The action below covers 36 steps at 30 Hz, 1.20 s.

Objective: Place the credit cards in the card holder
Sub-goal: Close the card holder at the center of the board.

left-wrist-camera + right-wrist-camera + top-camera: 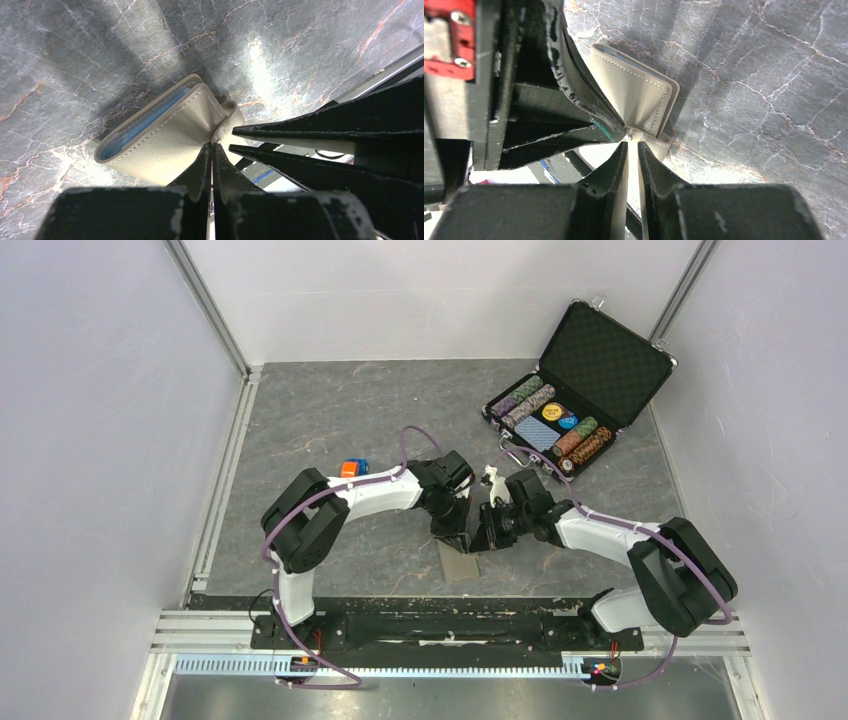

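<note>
The holder [458,562] sits on the tabletop [330,410] at mid-width, just at 6 o'clock of the two grippers. It is folded nearly shut, with pale blue lining showing along one edge. The left gripper [463,530] comes in from 10 o'clock, jaws clenched tight with their tips against the holder's flap; whether they pinch any of it I cannot tell. The right gripper [492,528] comes in from 3 o'clock, jaws nearly closed, grasping the holder's strap [656,140]. At 10 o'clock of the left gripper lies a small orange-and-blue object [353,468]. Far off at 1 o'clock, an open black case [610,360] holds chips [590,445].
</note>
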Tool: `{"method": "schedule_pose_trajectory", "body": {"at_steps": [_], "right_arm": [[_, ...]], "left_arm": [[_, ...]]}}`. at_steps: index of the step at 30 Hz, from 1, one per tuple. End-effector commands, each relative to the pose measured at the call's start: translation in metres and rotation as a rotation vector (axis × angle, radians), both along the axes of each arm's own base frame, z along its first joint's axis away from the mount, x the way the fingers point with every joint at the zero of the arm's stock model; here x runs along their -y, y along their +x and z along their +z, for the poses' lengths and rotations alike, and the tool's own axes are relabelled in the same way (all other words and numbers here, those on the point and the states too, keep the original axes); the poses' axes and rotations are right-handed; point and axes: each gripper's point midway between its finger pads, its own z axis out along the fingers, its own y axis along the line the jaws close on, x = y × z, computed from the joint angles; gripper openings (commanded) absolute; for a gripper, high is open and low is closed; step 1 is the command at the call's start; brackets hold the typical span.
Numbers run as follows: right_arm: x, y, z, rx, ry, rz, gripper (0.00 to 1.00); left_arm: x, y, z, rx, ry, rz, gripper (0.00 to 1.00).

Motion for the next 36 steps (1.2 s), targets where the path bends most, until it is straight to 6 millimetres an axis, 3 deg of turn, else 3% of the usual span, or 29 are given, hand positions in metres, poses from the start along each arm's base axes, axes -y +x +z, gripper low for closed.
{"method": "schedule_pose_trajectory", "body": {"at_steps": [1,29,31,36], "right_arm": [[-0.009,0.007,0.017,0.050,0.067,0.012,0.14],[-0.013,-0.002,-0.011,-0.044,0.064,0.024,0.13],[-0.014,-0.002,-0.010,-0.045,0.068,0.025,0.13],[-0.016,-0.005,-0.012,-0.054,0.068,0.037,0.13]], "left_arm": [[0.004,0.010,0.020,0.075,-0.023,-0.028,0.02],[-0.014,0.002,-0.002,0.068,0.113,-0.073,0.03],[-0.014,0.003,-0.001,0.074,0.115,-0.072,0.06],[-0.012,0.010,0.008,0.115,0.109,-0.077,0.30]]}}
